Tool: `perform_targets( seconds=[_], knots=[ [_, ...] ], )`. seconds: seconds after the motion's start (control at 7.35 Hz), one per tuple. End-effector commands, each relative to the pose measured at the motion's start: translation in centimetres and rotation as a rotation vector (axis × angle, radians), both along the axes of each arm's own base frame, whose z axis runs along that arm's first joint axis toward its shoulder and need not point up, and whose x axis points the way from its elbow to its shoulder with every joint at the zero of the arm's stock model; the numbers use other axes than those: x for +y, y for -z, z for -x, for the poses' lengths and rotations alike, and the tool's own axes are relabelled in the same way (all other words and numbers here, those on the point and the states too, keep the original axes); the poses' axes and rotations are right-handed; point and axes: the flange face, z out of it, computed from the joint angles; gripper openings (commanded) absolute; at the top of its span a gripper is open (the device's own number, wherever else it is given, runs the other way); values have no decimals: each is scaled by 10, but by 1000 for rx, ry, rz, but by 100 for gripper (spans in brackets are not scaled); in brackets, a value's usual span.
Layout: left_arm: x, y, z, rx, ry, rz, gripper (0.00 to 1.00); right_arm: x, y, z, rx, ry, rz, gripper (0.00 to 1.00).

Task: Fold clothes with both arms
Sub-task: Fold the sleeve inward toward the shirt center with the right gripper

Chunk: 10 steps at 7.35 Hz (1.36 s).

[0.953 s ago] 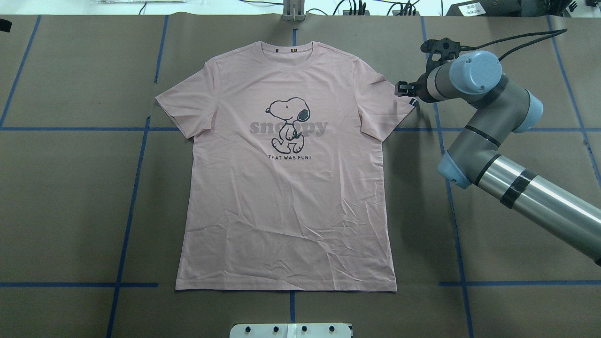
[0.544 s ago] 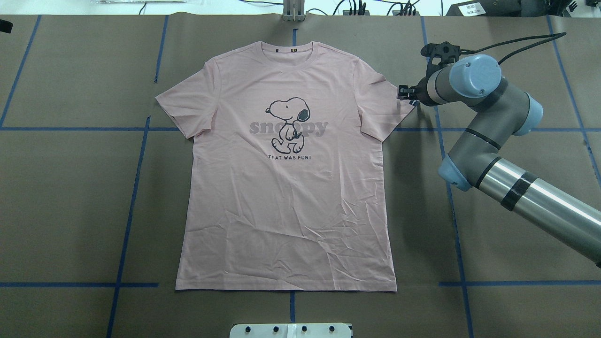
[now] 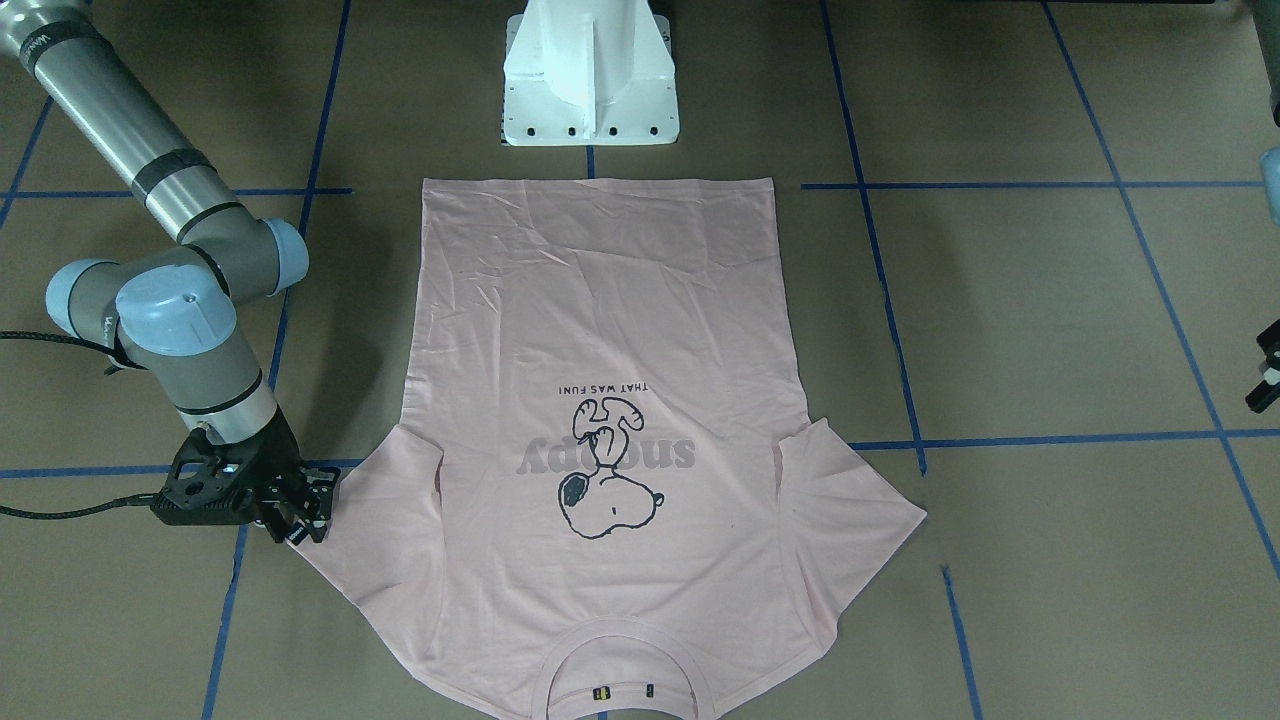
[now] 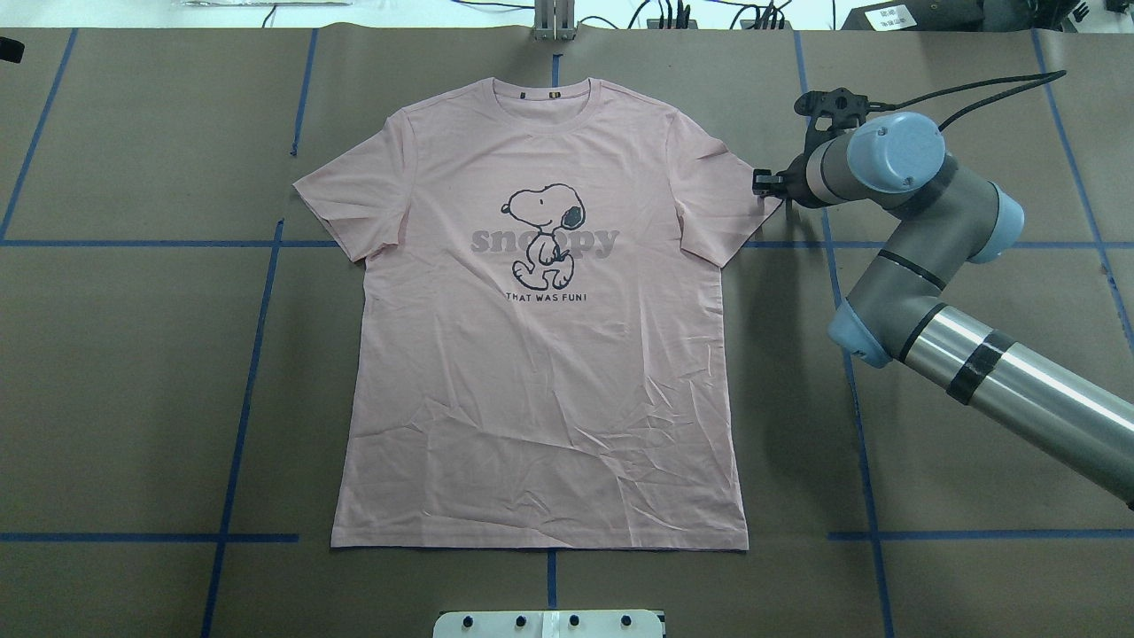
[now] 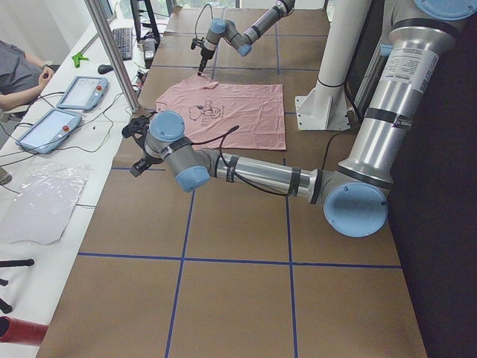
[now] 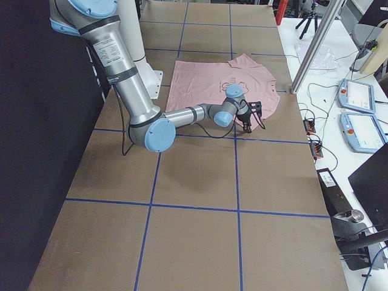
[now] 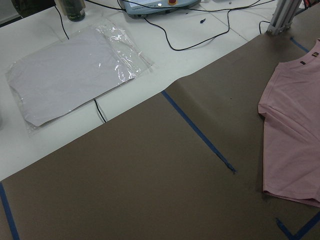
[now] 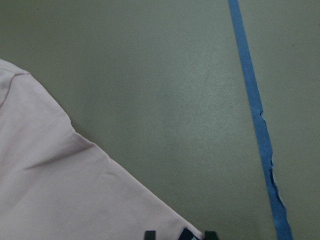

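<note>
T-shirt (image 3: 600, 330), pale pink, flat mid-frame in front view, collar at bottom, dog print up; right gripper (image 3: 308, 515) at lower-left sleeve tip, left gripper (image 3: 1266, 372) at right edge, grip unreadable. Overhead: collar at top. Right wrist view: jaws parted astride sleeve corner.

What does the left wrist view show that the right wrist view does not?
Only the left wrist view: a plastic bag on the white bench, cables, and the collar. Only the right wrist view: a small dark tag at the sleeve corner. Both: the pink T-shirt, the brown table cover and blue tape.
</note>
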Motion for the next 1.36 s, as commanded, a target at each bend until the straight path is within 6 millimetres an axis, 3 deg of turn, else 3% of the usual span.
perform_targets(
  seconds=[0.0, 0.14, 0.27, 0.54, 0.82, 0.95, 1.09, 1.22],
  knots=[
    [0, 0, 0, 0, 1, 0, 100, -1, 3, 0, -11, -14, 12, 0],
    [0, 0, -1, 0, -1, 0, 100, -2, 10, -3, -19, -17, 6, 0],
    [0, 0, -1, 0, -1, 0, 100, -2, 30, -5, -4, -21, 22, 0],
    [0, -1, -1, 0, 0, 3, 100, 17, 103, -12, 2, -57, 99, 0],
    [0, -2, -1, 0, 0, 5, 100, 20, 180, 58, 27, -166, 91, 0],
    [0, -2, -1, 0, 0, 5, 100, 15, 193, 94, 36, -174, 104, 0],
    [0, -2, -1, 0, 0, 5, 100, 6, 201, 117, 63, -198, 95, 0],
    [1, -3, 0, 0, 0, 6, 100, 6, 199, 128, 84, -201, 88, 0]
  ],
)
